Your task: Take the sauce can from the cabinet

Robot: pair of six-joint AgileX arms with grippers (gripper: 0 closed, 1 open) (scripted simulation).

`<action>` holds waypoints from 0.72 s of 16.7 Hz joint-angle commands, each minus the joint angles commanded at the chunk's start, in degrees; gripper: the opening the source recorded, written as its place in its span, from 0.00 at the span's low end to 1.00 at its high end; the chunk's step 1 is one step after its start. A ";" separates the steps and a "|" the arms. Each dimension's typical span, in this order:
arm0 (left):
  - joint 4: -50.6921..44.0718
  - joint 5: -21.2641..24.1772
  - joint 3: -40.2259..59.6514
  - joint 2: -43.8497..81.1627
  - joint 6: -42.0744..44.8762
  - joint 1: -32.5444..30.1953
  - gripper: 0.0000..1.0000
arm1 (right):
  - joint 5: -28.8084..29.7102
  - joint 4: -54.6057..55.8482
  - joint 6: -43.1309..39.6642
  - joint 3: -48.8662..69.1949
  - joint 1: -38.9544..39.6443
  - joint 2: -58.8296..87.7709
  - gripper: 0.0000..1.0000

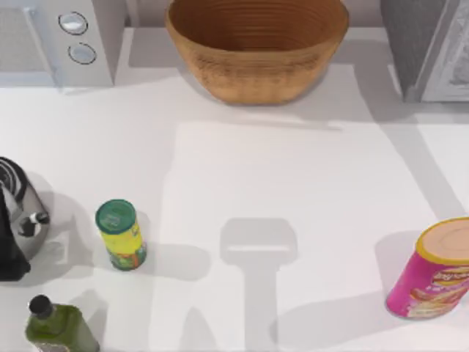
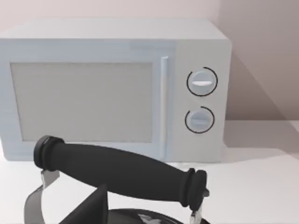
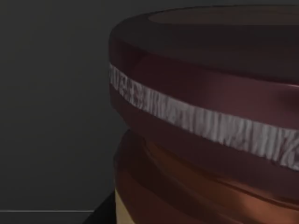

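The sauce can [image 3: 205, 116] looms very close in the right wrist view. It has a dark maroon lid, a pale ribbed band under the rim and a brown-orange body, with a tan strip low down. Behind it is a dark grey wall [image 3: 51, 102], in dim light. The cabinet [image 1: 429, 48] stands at the table's back right corner in the top view, with grey sides and a white framed front; its inside is hidden from above.
A woven basket [image 1: 256, 48] sits at back centre and a white microwave [image 1: 55, 40] at back left. On the left stand a green-lidded yellow can [image 1: 121, 235], a kettle [image 1: 18, 220] and a green bottle [image 1: 58, 326]. A pink canister [image 1: 432, 271] stands at front right.
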 joint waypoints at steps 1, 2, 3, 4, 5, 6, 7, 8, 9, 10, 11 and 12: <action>0.00 0.00 0.00 0.00 0.00 0.00 1.00 | 0.00 0.00 0.00 0.00 0.00 0.00 0.00; 0.00 0.00 0.00 0.00 0.00 0.00 1.00 | 0.00 0.00 0.00 0.00 0.00 0.00 0.00; 0.00 0.00 0.00 0.00 0.00 0.00 1.00 | 0.00 0.00 0.00 0.00 0.00 0.00 0.00; 0.00 0.00 0.00 0.00 0.00 0.00 1.00 | 0.00 0.00 0.00 0.00 0.00 0.00 0.00; 0.00 0.00 0.00 0.00 0.00 0.00 1.00 | -0.02 -0.01 0.10 -0.01 0.11 -0.04 0.00; 0.00 0.00 0.00 0.00 0.00 0.00 1.00 | 0.09 -0.16 0.11 -0.03 0.26 -0.20 0.00; 0.00 0.00 0.00 0.00 0.00 0.00 1.00 | 0.60 -0.86 0.14 -0.08 0.92 -0.96 0.00; 0.00 0.00 0.00 0.00 0.00 0.00 1.00 | 1.48 -2.06 0.17 -0.19 1.98 -2.25 0.00; 0.00 0.00 0.00 0.00 0.00 0.00 1.00 | 2.67 -3.64 0.19 -0.36 3.33 -3.99 0.00; 0.00 0.00 0.00 0.00 0.00 0.00 1.00 | 4.12 -5.55 0.18 -0.61 4.86 -6.10 0.00; 0.00 0.00 0.00 0.00 0.00 0.00 1.00 | 5.78 -7.70 0.17 -0.89 6.53 -8.55 0.00; 0.00 0.00 0.00 0.00 0.00 0.00 1.00 | 7.58 -9.97 0.14 -1.18 8.30 -11.21 0.00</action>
